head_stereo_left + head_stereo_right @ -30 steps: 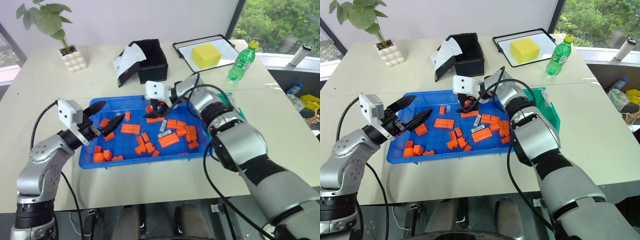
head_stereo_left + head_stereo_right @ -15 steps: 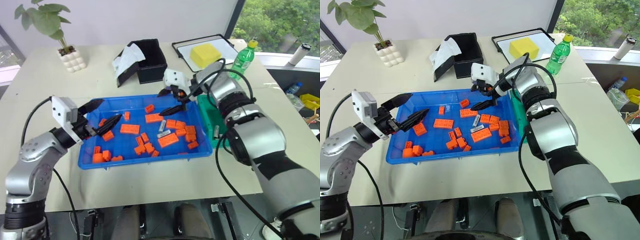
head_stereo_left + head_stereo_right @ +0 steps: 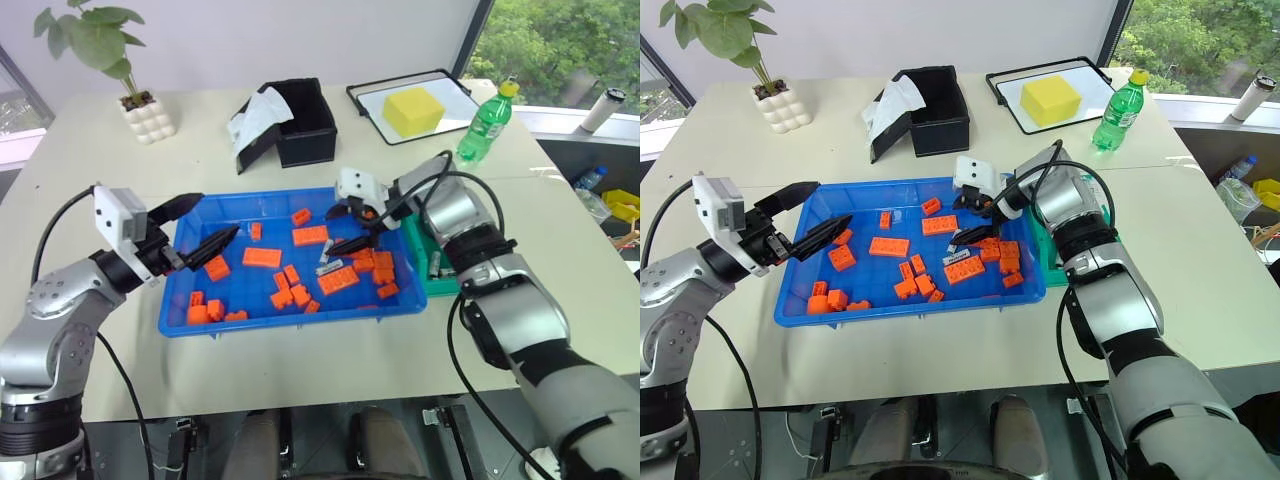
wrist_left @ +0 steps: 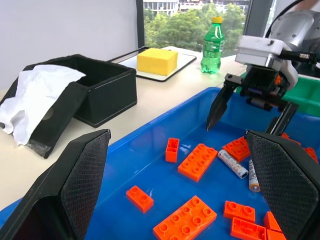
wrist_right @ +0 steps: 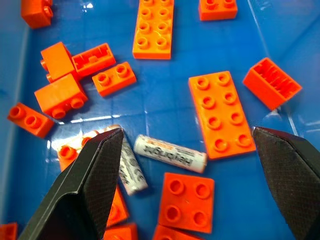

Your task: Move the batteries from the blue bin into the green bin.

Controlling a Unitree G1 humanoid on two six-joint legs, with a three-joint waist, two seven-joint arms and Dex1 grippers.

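Tabletop carries everything; largest on it is the blue bin, shallow, in front of the robot, littered with orange blocks that serve as clutter around the targets. Green bin sits just beside the blue bin's right rim, close enough for a short carry; at least one battery seems to lie in it already, though that is hard to make out. Behind: black box with white tissue, tray with yellow sponge, green bottle, potted plant, none of them in play. Right claw hangs over the right half of the blue bin, angled down, fingers spread wide and holding nothing, placed as if to come down on the pick. Two batteries lie directly under it among the blocks, one crosswise, the other partly behind a finger and touching a block; that crowding will likely need a careful approach. Left claw hovers over the bin's left end, also open and empty, apparently waiting clear.
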